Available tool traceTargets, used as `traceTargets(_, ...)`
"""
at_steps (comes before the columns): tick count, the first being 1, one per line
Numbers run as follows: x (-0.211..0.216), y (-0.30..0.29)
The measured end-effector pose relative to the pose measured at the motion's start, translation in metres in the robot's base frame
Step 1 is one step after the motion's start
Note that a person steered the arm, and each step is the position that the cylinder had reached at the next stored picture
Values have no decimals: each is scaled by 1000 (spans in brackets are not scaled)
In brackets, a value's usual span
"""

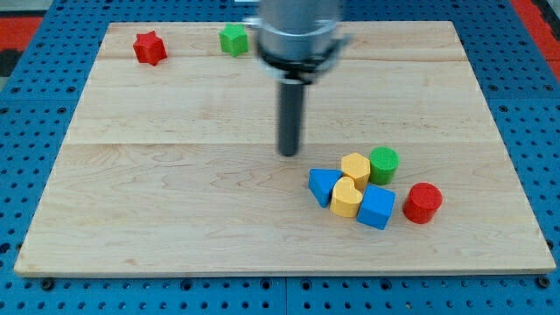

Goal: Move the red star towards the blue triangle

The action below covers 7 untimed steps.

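The red star [150, 47] lies at the view's top left of the wooden board [175, 175]. The blue triangle [322, 185] lies right of centre toward the view's bottom, at the left end of a cluster of blocks. My tip [289, 154] stands near the board's middle, just up and left of the blue triangle, with a small gap between them. It is far to the right of and below the red star.
Touching the blue triangle are a yellow heart [346, 198] and a yellow hexagon [355, 167]. A green cylinder [383, 164] and a red cylinder [423, 202] sit at the cluster's right. A green star [234, 39] lies at the top edge.
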<state>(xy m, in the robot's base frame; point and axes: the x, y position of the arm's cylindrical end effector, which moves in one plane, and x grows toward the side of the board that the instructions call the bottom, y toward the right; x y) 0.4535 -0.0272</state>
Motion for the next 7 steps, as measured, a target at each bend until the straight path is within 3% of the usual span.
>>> traceTargets(1, -1, -93)
traceTargets(2, -7, -142)
traceTargets(7, -18, -152)
